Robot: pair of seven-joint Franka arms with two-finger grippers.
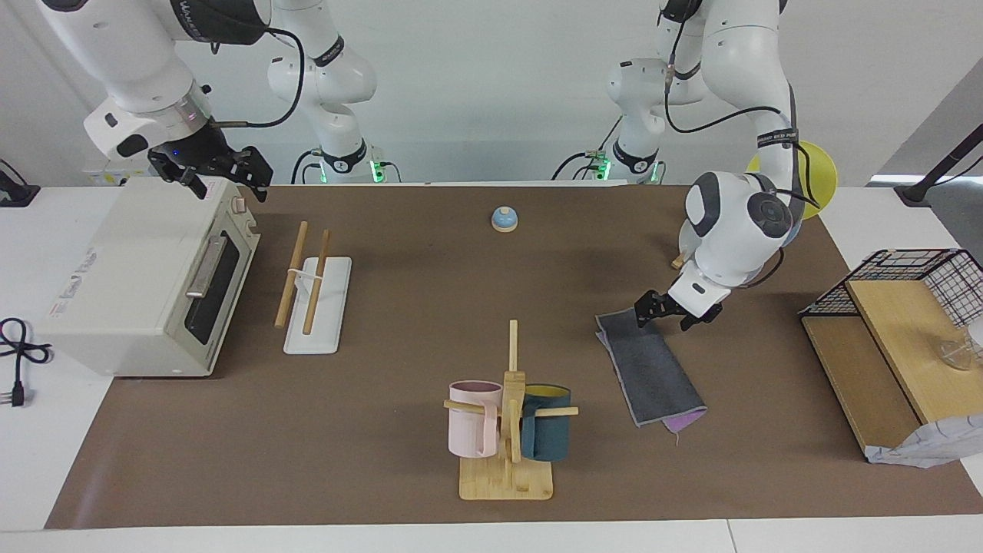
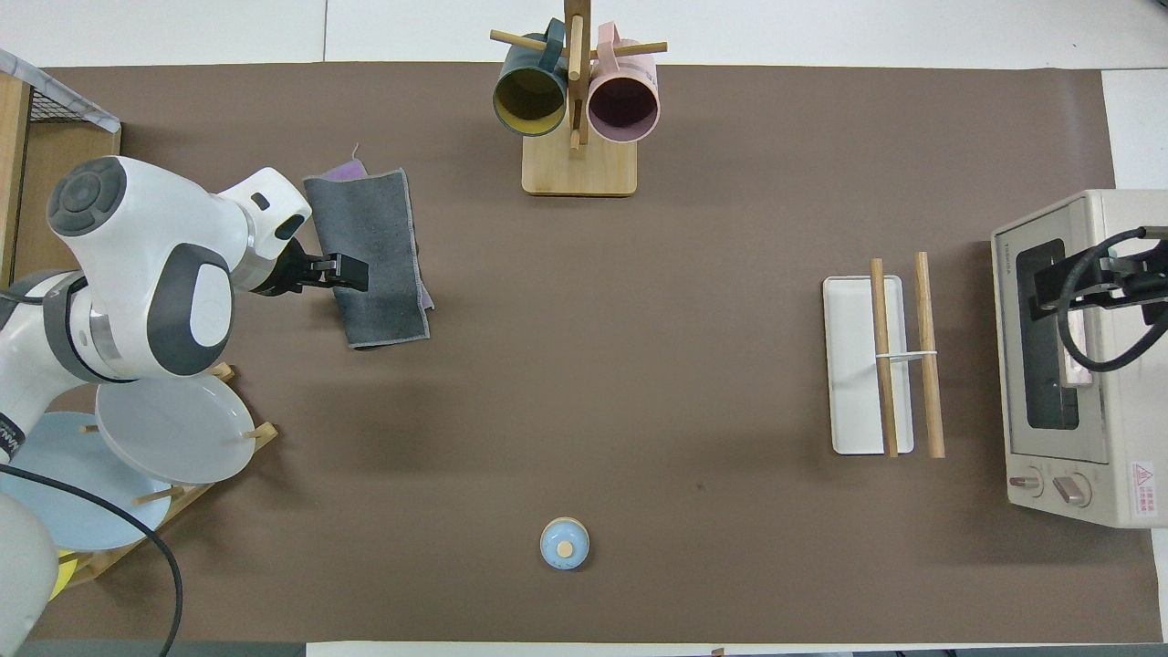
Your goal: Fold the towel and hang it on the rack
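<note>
The towel lies flat on the mat as a folded strip, dark grey face up, with a purple corner showing at its end farther from the robots; it also shows in the overhead view. My left gripper is open and low at the towel's nearer corner, toward the left arm's end of the table, with one finger at the towel's edge; it also shows in the overhead view. The rack, a white base with two wooden rods, stands beside the toaster oven and also shows in the overhead view. My right gripper waits open over the oven.
A toaster oven stands at the right arm's end. A mug tree with two mugs stands near the mat's edge farthest from the robots. A blue bell is near the robots. A plate stand, a shelf with wire basket and a white cloth are at the left arm's end.
</note>
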